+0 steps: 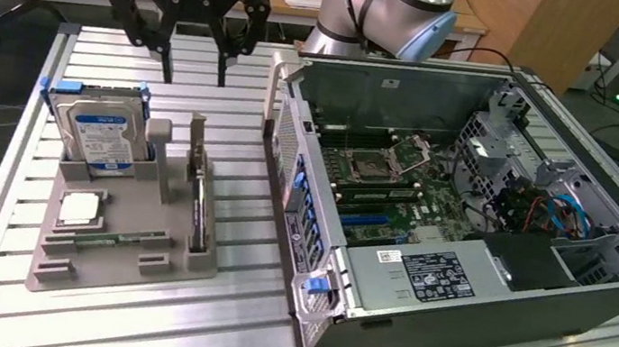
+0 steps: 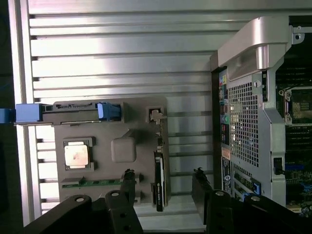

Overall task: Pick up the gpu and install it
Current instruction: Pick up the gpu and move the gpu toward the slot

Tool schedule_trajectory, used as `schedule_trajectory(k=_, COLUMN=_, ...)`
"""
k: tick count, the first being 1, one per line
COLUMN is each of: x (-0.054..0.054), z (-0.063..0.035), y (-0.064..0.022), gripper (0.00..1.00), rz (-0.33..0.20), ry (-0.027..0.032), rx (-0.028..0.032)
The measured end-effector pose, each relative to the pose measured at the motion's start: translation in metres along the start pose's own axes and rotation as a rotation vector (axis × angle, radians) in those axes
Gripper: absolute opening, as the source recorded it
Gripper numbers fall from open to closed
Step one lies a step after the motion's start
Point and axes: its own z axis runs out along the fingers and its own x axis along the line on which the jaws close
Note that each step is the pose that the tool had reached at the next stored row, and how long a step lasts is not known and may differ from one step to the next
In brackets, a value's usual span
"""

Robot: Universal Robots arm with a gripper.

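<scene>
Hangs above the edge-up gpu [image 1: 199, 199] with end effector [image 1: 196, 67] released, empty, fingers [image 2: 127, 184] set either side of its long axis.

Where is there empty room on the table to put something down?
The bare table in front of the grey holder is roomy, and so is the far end behind the hard drive. The strip between holder and computer case is narrow. The holder is crowded with parts, the gpu among them.
</scene>
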Motion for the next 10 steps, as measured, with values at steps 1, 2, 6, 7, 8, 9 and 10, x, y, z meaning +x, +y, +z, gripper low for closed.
schedule_trajectory(k=1, x=0.0, z=0.0001, y=-0.0011, gripper=0.59, rz=-0.003, ry=0.0004, rx=0.0002)
schedule_trajectory(k=2, x=0.0, z=0.0003, y=-0.0031, gripper=0.59, rz=-0.005, ry=0.0006, rx=0.0002)
schedule_trajectory(k=6, x=-0.001, z=0.0014, y=-0.0114, gripper=0.59, rz=-0.009, ry=0.0007, rx=0.0003)
schedule_trajectory(k=7, x=-0.001, z=0.0019, y=-0.0142, gripper=0.59, rz=-0.01, ry=0.0008, rx=0.0002)
schedule_trajectory(k=8, x=-0.001, z=0.0025, y=-0.0167, gripper=0.6, rz=-0.011, ry=0.0009, rx=0.0003)
schedule_trajectory(k=9, x=-0.001, z=0.0036, y=-0.0179, gripper=0.6, rz=-0.011, ry=0.0009, rx=0.0004)
schedule_trajectory(k=10, x=-0.001, z=0.0051, y=-0.0186, gripper=0.66, rz=-0.013, ry=0.0009, rx=0.0006)
